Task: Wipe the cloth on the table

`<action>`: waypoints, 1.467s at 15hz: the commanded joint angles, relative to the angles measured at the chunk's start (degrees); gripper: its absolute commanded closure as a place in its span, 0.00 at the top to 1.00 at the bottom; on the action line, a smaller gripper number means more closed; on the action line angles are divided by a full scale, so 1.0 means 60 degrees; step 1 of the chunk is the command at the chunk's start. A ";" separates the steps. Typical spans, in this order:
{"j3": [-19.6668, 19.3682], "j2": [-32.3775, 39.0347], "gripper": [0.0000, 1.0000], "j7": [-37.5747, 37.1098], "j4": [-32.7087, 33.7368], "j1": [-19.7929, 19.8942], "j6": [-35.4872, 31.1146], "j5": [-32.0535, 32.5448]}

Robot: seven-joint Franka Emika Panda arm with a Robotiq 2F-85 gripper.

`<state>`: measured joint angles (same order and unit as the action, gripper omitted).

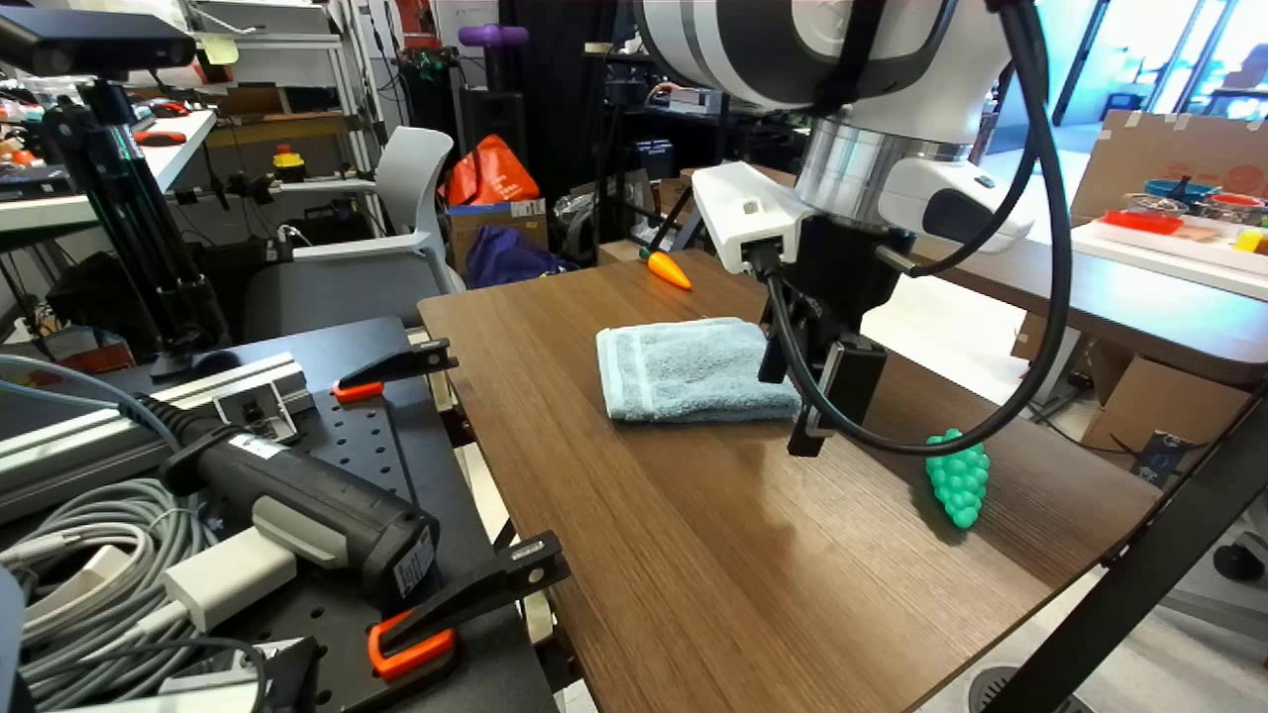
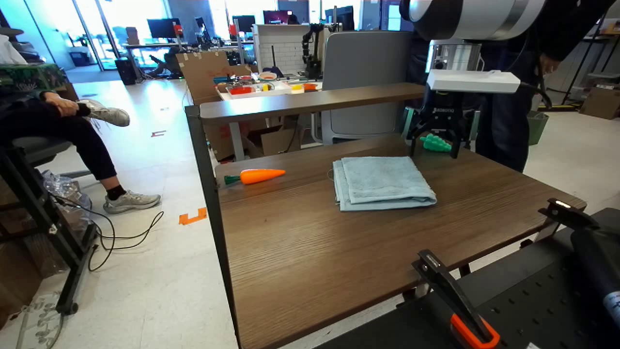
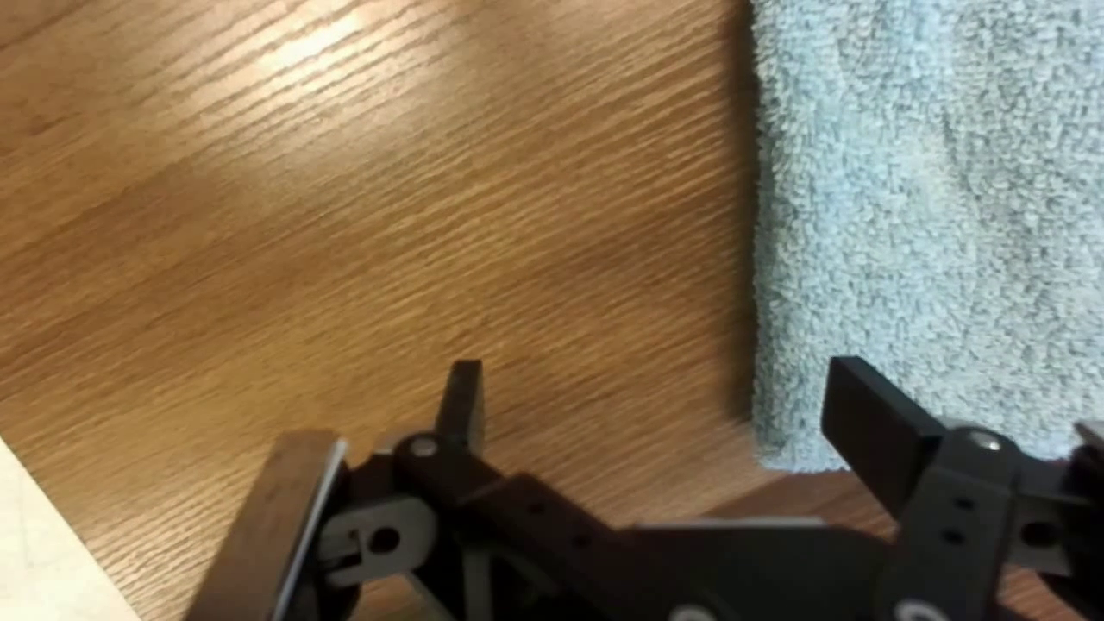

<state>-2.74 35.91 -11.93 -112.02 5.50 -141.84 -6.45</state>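
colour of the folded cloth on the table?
The cloth is pale blue-teal; it shows best in an exterior view, unobstructed there.

Beyond a grey chair (image 2: 365, 65) and the pale floor (image 2: 160, 291), bright windows (image 2: 130, 22) glow bluish-white.

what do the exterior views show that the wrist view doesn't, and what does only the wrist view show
Only the exterior views: an orange carrot-shaped object with a green top, a bright green bumpy cluster, and black clamps with orange parts.

Only the wrist view: a close downward look past the open gripper, one black finger seen against the light blue folded terry towel, the other against the brown wood-grain tabletop.

Both: that towel lying on that tabletop, and the gripper's fingers; the wrist view frames only part of the towel.
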 commanded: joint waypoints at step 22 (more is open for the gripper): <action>0.0713 -0.2169 1.00 0.1214 -0.1888 -0.0698 -0.1456 0.0059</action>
<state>-1.42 28.21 -8.06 -119.18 1.58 -149.80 -4.42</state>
